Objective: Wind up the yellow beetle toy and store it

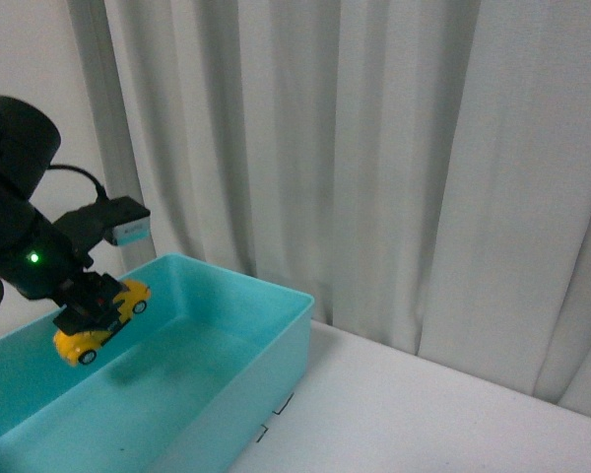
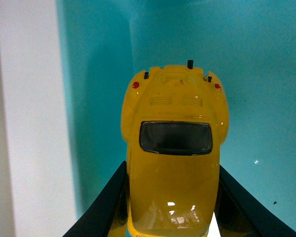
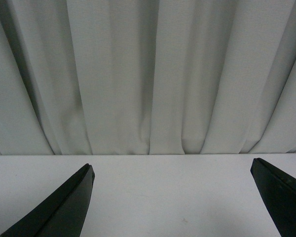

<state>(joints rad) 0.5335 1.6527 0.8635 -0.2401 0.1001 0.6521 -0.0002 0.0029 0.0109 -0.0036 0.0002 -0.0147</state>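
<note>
The yellow beetle toy (image 1: 106, 320) hangs tilted above the inside of a teal bin (image 1: 276, 325), nose pointing down toward the bin's floor. My left gripper (image 1: 91, 304) is shut on it from above. In the left wrist view the yellow beetle toy (image 2: 173, 148) fills the middle, its dark window facing the camera, with black fingers (image 2: 103, 207) pressed against both sides and the teal bin floor (image 2: 256, 74) behind. My right gripper (image 3: 171, 170) is open over bare white table, nothing between its fingers; it does not show in the front view.
White table surface (image 1: 424, 414) extends right of the bin. Pale curtains (image 1: 374, 148) hang close behind the table. The bin's near right wall (image 1: 236, 404) rises well above the table.
</note>
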